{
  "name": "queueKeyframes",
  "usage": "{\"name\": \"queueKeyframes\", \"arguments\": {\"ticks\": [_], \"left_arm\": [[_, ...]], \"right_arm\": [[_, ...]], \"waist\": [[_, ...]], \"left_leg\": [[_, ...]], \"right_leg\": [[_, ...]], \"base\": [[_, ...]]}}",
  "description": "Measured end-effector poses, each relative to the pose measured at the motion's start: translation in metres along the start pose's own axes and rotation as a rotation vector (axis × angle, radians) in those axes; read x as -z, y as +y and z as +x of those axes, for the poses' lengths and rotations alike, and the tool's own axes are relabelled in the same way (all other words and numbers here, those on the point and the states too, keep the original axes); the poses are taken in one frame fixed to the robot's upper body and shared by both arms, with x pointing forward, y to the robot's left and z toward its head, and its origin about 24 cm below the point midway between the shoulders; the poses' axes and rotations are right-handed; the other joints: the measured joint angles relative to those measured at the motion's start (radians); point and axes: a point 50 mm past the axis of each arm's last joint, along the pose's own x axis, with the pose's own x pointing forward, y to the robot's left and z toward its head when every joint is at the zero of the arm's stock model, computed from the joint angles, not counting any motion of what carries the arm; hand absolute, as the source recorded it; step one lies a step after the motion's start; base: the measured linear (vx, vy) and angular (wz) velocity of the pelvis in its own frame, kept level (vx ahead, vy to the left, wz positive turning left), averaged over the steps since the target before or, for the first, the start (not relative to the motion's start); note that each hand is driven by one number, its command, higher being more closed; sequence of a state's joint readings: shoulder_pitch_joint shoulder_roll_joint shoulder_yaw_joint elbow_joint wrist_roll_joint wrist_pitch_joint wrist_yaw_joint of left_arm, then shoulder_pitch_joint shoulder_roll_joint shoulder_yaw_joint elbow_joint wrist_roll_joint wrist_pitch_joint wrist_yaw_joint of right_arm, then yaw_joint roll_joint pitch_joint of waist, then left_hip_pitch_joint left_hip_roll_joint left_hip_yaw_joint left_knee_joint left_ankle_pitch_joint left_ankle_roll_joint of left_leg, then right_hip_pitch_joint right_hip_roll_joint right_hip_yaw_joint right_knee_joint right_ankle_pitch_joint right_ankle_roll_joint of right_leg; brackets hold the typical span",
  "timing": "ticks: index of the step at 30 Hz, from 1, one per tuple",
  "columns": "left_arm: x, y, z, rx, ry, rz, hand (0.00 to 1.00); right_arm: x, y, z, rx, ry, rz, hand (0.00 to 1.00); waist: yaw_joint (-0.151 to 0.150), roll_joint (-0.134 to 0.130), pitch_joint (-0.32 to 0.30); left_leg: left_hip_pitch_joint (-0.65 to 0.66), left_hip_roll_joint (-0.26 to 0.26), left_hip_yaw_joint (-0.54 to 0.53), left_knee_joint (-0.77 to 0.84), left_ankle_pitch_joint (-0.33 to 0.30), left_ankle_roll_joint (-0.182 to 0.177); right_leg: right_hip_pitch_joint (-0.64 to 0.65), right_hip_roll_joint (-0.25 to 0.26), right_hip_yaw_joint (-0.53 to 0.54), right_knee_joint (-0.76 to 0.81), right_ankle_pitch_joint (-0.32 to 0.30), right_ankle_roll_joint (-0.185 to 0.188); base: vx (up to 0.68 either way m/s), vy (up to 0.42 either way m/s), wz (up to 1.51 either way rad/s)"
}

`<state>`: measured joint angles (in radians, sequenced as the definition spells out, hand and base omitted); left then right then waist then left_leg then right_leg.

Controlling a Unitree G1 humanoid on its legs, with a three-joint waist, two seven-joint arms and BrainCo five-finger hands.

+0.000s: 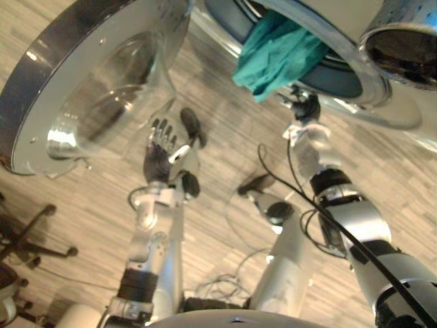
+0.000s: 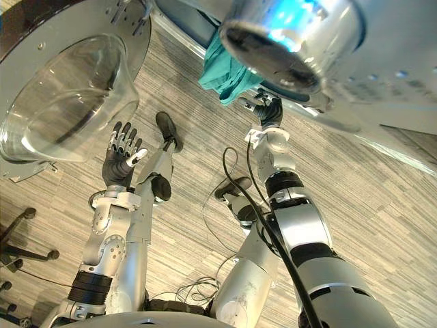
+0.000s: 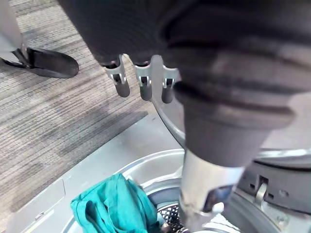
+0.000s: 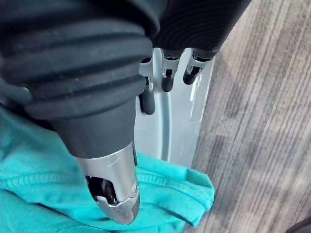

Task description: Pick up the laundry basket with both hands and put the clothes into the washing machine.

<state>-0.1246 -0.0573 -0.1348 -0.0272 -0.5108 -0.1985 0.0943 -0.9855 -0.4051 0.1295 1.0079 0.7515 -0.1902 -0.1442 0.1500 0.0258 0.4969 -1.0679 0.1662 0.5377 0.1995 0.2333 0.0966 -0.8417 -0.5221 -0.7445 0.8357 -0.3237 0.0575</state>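
Where the washing machine stands open, we see 1 teal cloth draped over the rim of its mouth, part of it inside and part hanging out. The round door is swung wide off the washing machine, its glass bowl bulging toward us. It takes up the space beside the mouth on the robot's left. The left hand is raised just beside that door, well apart from the mouth, with its fingers straight and grasping nothing. The right hand sits at the washing machine's rim, just under the hanging cloth. Its fingers are relaxed and released, and its thumb is over the fabric. We cannot tell whether the thumb touches the fabric.

A shiny metal cylinder cuts across in front of the washing machine and hides part of the mouth; we cannot make out what it is. Far from the washing machine, beyond the door, a chair base stands on the striped floor, cut off at the edge.
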Motion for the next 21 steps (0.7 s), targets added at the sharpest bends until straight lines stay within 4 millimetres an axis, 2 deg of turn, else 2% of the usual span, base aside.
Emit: {"name": "queueKeyframes", "arguments": {"ticks": [2,4,7,8,11,15,21], "left_arm": [[0.001,-0.002,0.0,0.007,0.006,-0.034,0.0],[0.003,-0.007,-0.001,0.022,0.019,-0.062,0.0],[-0.002,-0.016,-0.003,0.059,-0.001,-0.094,0.0],[-0.003,-0.018,-0.004,0.067,-0.006,-0.097,0.0],[-0.001,-0.018,-0.004,0.067,0.0,-0.115,0.0],[0.007,-0.013,-0.006,0.043,0.034,-0.111,0.0],[0.012,-0.013,-0.007,0.037,0.053,-0.11,0.0]], "right_arm": [[-0.004,-0.004,0.002,0.035,-0.004,0.102,0.0],[-0.014,-0.01,0.004,0.09,-0.023,0.218,0.0],[-0.025,-0.017,0.007,0.163,-0.046,0.37,0.0],[-0.026,-0.018,0.007,0.177,-0.049,0.4,1.0],[-0.038,-0.019,0.007,0.196,-0.083,0.553,1.0],[-0.039,-0.014,0.006,0.213,-0.096,0.684,1.0],[-0.043,0.002,0.001,0.205,-0.137,0.877,1.0]], "waist": [[0.008,0.004,0.001],[0.007,0.03,0.0],[0.013,0.049,0.003],[0.018,0.049,0.003],[0.035,0.053,0.004],[0.043,0.057,0.002],[0.043,0.058,0.001]], "left_leg": [[0.0,-0.006,-0.003,-0.022,0.01,-0.01],[0.0,0.0,0.046,-0.044,0.004,-0.003],[-0.012,0.004,0.07,-0.05,0.023,0.0],[-0.017,0.005,0.07,-0.048,0.023,0.0],[-0.042,0.008,0.07,-0.046,0.027,-0.004],[-0.046,0.008,0.07,-0.047,0.029,-0.007],[-0.041,0.004,0.079,-0.066,0.03,-0.008]], "right_leg": [[0.0,-0.001,-0.012,0.012,-0.016,0.002],[0.0,-0.013,-0.035,0.027,-0.032,0.003],[-0.011,-0.021,-0.044,0.051,-0.044,0.006],[-0.016,-0.026,-0.042,0.055,-0.044,0.007],[-0.04,-0.03,-0.044,0.063,-0.039,0.009],[-0.045,-0.032,-0.043,0.067,-0.037,0.012],[-0.047,-0.039,-0.048,0.083,-0.037,0.011]], "base": [[-0.11,0.011,0.22],[-0.12,0.014,0.38],[-0.12,0.028,0.22],[-0.16,0.058,0.05],[-0.15,0.076,-0.03],[-0.11,0.072,0.01],[-0.12,0.077,0.04]]}}
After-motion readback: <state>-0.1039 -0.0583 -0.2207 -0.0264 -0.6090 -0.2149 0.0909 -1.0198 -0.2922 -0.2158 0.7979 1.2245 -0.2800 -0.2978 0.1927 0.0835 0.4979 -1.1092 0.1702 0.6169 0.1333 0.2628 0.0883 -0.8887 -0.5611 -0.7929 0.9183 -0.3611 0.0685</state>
